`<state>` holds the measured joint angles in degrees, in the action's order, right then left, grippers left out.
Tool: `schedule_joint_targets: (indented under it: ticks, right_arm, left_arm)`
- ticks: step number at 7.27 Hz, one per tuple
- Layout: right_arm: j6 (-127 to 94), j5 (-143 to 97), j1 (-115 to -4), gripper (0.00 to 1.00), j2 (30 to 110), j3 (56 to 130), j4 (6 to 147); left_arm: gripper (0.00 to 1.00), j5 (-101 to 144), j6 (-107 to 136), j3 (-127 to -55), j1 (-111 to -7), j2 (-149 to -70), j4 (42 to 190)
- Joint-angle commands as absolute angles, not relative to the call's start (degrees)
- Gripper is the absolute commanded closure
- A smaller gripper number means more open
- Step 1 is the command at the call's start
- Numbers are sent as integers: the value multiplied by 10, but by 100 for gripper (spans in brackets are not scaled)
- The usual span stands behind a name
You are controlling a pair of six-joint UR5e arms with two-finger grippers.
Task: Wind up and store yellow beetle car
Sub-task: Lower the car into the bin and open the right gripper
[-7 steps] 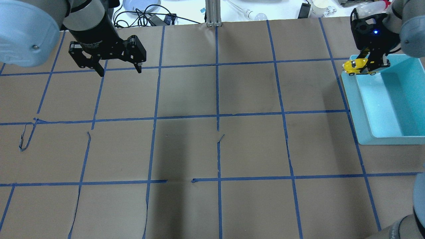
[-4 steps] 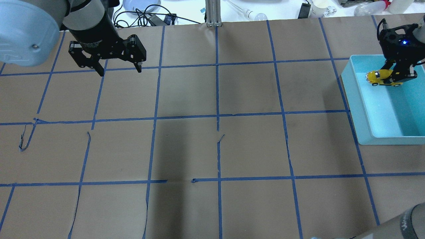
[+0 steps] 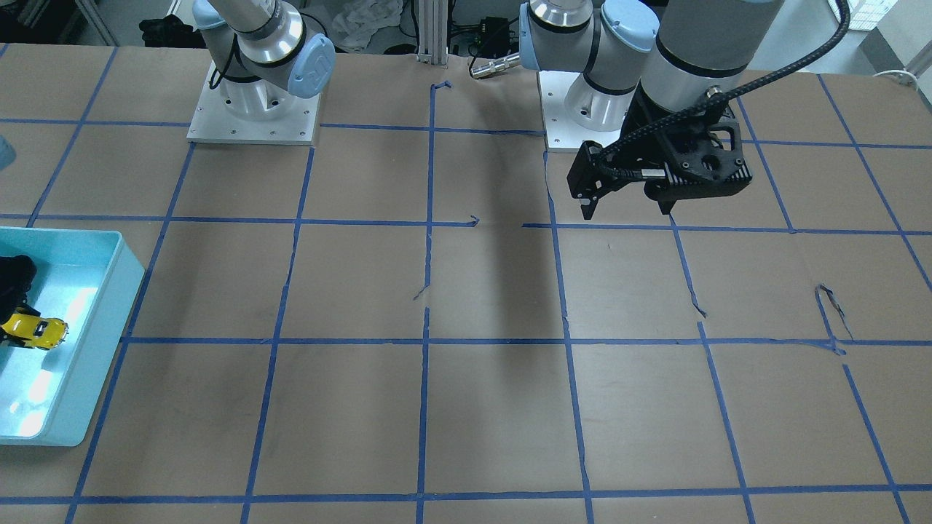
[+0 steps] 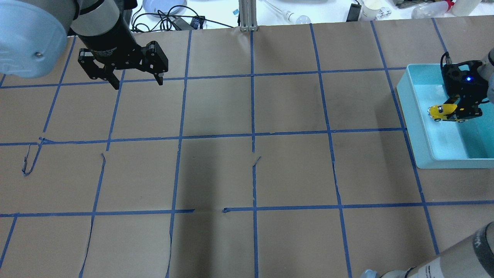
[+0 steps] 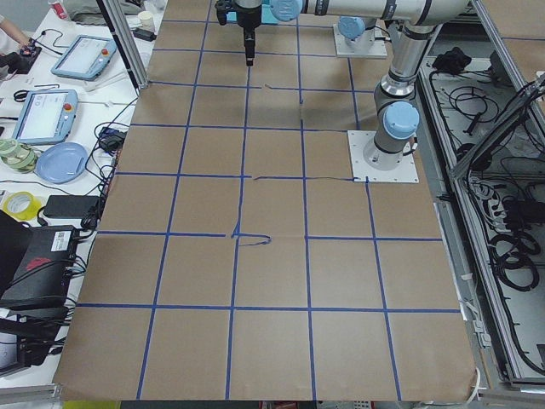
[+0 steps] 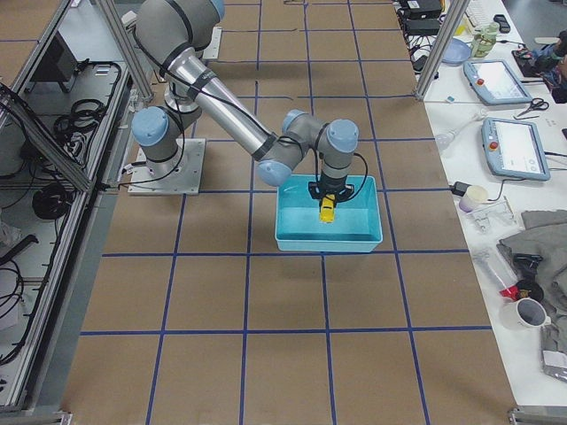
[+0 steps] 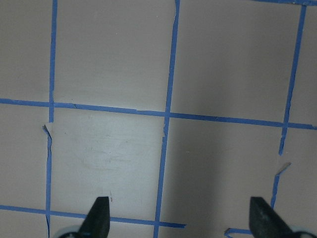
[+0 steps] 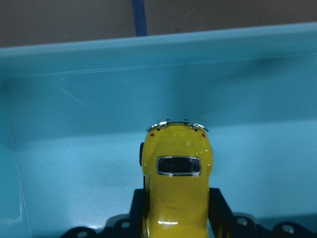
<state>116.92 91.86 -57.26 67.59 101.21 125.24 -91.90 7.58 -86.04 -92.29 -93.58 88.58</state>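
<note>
Right gripper (image 4: 459,112) was clenched on the yellow beetle car (image 4: 440,112), holding it down inside the teal bin (image 4: 415,127), which sat toward the tabletop's (image 4: 251,173) right edge. Couldn't tell if the wheels touched the bin floor. Left gripper (image 4: 137,83) hung released, jaws wide apart, over bare tabletop toward the left edge, well apart from the bin.

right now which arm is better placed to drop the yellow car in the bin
Right. The right gripper is shut on the yellow beetle car over the floor of the teal bin. The left gripper hangs open and empty above the table, far from the bin.
</note>
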Motion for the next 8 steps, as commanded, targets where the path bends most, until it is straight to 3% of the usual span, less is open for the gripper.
schedule_joint_targets:
  ticks: [1, 2, 3, 4, 6, 8]
  right_arm:
    - [1176, 924, -566, 100, 653, 1031, 1284]
    - [1177, 925, -566, 81, 656, 1029, 1285]
    - [1177, 924, -566, 26, 657, 1028, 1283]
    - [1178, 923, -566, 0, 658, 1027, 1280]
    - [1179, 925, -567, 0, 689, 1026, 1273]
    - [1175, 924, -572, 0, 782, 993, 1148]
  left_arm:
    - [0, -919, 76, -860, -923, -936, 886]
    - [0, -919, 76, -860, -923, -935, 886]
    - [0, -919, 76, -860, -923, -936, 886]
    - [0, -918, 76, -860, -923, -936, 886]
    - [0, -918, 76, -860, -923, -936, 886]
    - [0, -919, 76, -861, -923, -936, 886]
